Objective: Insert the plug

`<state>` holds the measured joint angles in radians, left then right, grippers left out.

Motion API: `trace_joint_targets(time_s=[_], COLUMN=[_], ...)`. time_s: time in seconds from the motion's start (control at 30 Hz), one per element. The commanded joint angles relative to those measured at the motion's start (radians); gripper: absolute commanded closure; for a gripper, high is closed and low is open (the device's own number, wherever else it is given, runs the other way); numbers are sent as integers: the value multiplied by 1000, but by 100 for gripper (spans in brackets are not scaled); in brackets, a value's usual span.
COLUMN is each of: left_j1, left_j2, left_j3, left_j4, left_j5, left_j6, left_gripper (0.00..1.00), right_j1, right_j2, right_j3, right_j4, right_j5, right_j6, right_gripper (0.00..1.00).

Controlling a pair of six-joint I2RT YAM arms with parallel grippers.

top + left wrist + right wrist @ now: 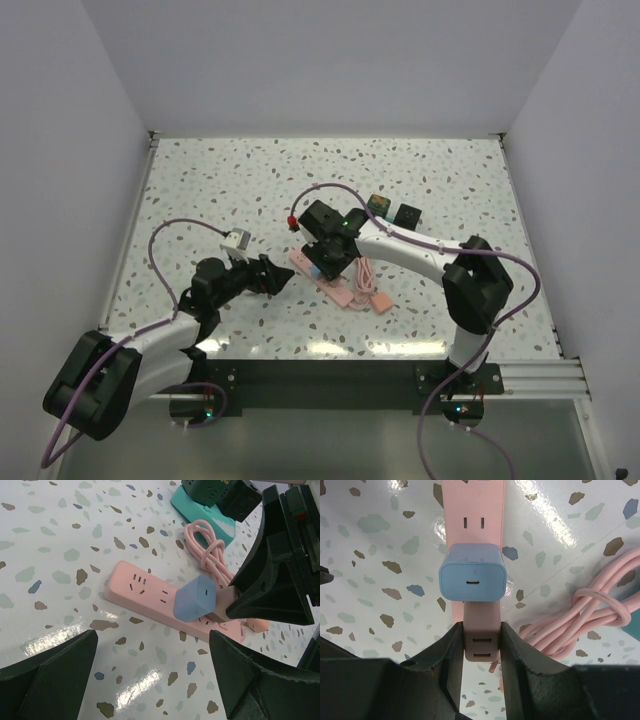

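Observation:
The pink power strip (338,288) lies on the speckled table; it also shows in the left wrist view (142,591) and the right wrist view (474,507). A blue charger block (472,574) stands plugged into it (196,601). My right gripper (481,630) is shut on the plug (481,645), a dusty pink-brown block with two slots on its top. It holds the plug at the strip right beside the blue charger (222,606). I cannot tell whether its prongs are in. My left gripper (155,680) is open and empty, low over the table to the left of the strip (278,275).
A coiled pink cable (590,615) lies right of the strip (210,550). A teal strip (205,520) with dark adapters stands behind it; these adapters (392,211) show at the back in the top view. White walls enclose the table.

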<state>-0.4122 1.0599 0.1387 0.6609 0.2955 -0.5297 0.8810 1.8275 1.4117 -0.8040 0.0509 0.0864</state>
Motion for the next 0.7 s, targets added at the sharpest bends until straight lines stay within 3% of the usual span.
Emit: trace_joint_targets(time_s=[0.0,0.33,0.67], left_j1=[10,10,10], left_j2=[-12,-31,-40], left_j3=[-5,-11,-13], left_j4=[6,-7,-18], left_j5=[2,-1,-6], left_j6=[23,23,30], left_gripper=[1,1,1], right_j1=[9,16,38], right_j2=[50,88,29], right_j3=[-82,-122,-304], right_j4=[127,172,287], right_j5=[69,89,101], right_j6=[27,36,118], right_gripper=[100,100,100])
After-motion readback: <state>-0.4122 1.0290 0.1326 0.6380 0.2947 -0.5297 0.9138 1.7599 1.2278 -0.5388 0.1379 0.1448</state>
